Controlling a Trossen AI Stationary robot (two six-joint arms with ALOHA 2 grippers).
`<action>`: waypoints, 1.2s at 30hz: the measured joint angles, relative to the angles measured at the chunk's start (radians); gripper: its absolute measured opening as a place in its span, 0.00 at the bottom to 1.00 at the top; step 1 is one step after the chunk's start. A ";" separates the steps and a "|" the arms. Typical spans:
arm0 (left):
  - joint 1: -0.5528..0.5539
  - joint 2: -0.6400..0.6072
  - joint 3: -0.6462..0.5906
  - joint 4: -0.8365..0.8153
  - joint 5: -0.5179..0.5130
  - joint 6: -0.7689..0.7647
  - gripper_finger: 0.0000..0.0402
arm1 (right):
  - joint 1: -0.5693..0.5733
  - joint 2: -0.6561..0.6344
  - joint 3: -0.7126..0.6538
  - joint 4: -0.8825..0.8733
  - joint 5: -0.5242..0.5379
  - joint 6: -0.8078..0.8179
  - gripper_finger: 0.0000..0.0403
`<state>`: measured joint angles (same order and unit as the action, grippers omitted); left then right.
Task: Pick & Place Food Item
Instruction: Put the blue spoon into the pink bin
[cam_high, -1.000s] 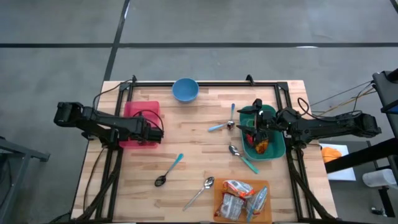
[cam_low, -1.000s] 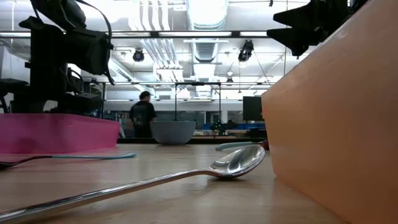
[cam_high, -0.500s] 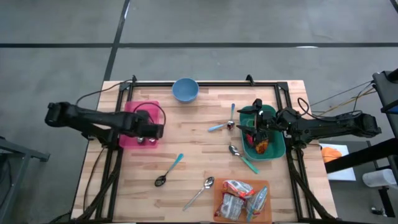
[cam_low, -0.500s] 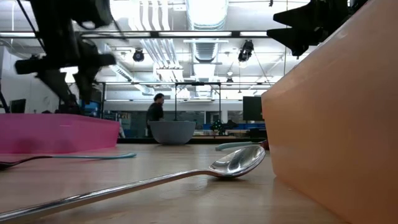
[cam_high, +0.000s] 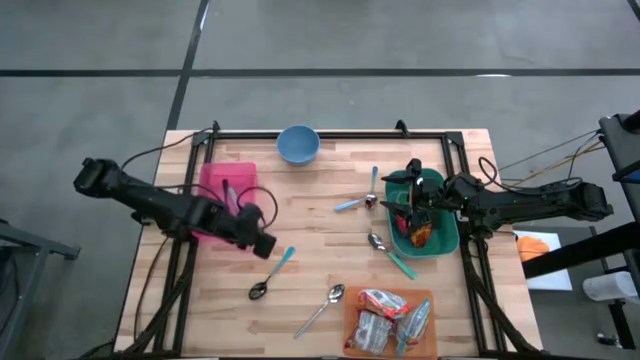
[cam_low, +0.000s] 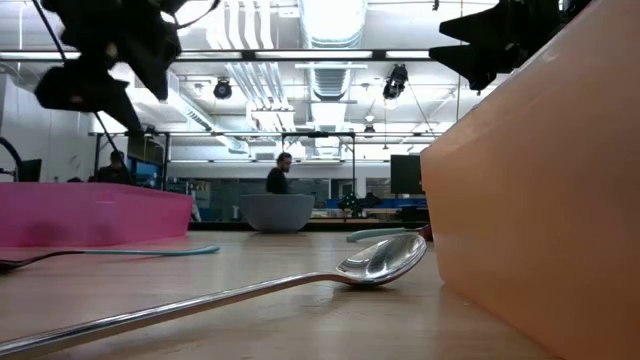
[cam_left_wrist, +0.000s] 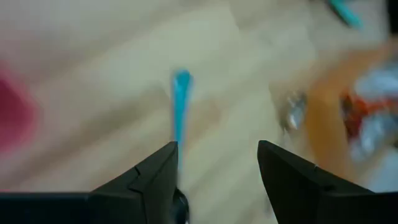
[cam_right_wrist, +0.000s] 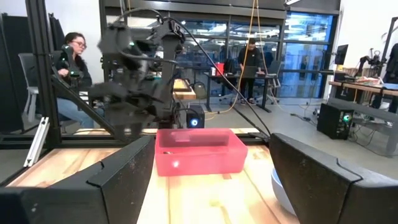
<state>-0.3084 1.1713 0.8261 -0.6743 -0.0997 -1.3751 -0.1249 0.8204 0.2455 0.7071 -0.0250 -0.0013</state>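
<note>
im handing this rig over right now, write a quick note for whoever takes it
Left gripper: open, empty, off the pink bin's near corner, above the teal-handled spoon.
Right gripper: open, nothing seen in it, over the green tray on the right side of the table.
Food packets lie on the orange tray at the front edge. Blue bowl at the back, spoons scattered mid-table.
Done: cannot tell from the pictures; something red-orange lies in the green tray.
Left: packets not yet picked.
</note>
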 joint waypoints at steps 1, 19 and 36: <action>-0.024 0.005 0.000 0.014 0.015 -0.006 0.55 | 0.000 0.000 0.000 0.000 0.000 0.000 0.78; -0.222 0.070 -0.276 0.448 0.070 -0.088 0.55 | 0.000 0.000 0.000 -0.001 0.000 -0.001 0.78; -0.220 0.070 -0.455 0.655 0.069 -0.092 0.55 | 0.000 0.000 0.000 -0.001 0.000 0.000 0.78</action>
<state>-0.5285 1.2417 0.3708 -0.0190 -0.0309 -1.4672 -0.1249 0.8207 0.2455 0.7063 -0.0250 -0.0013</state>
